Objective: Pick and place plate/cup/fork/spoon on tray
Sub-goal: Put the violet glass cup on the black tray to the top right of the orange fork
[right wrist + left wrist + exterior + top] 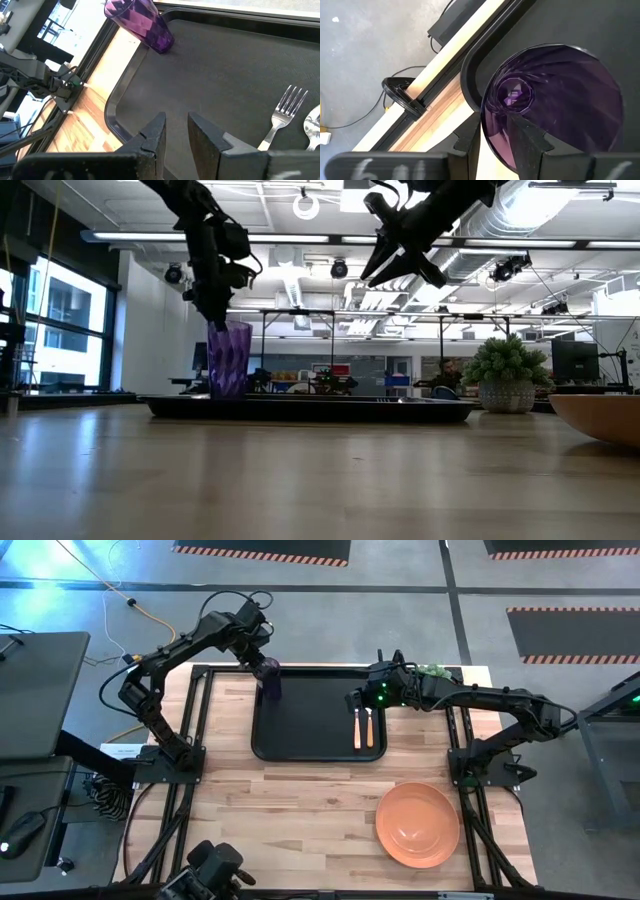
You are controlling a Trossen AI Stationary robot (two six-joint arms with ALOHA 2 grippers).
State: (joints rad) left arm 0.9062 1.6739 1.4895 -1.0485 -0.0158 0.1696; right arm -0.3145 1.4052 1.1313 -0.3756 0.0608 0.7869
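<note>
The purple cup stands upright in the far left corner of the black tray. My left gripper is part open around its rim from above; the cup also shows in the low view. The fork and the spoon lie side by side on the tray's right part, handles toward the near edge. My right gripper hovers above the tray just beyond their far ends, open and empty. The orange plate rests on the table, near right. My left gripper straddles the cup's rim, one finger inside the cup and one outside. The fingers come from above, pointing down. The cup stays upright in the tray's corner; the tray's rim hides its base in the low view.
The tray's middle and near left part are bare. Bare wooden table lies between the tray and the near edge, left of the plate. A potted plant stands on the table's far right part.
</note>
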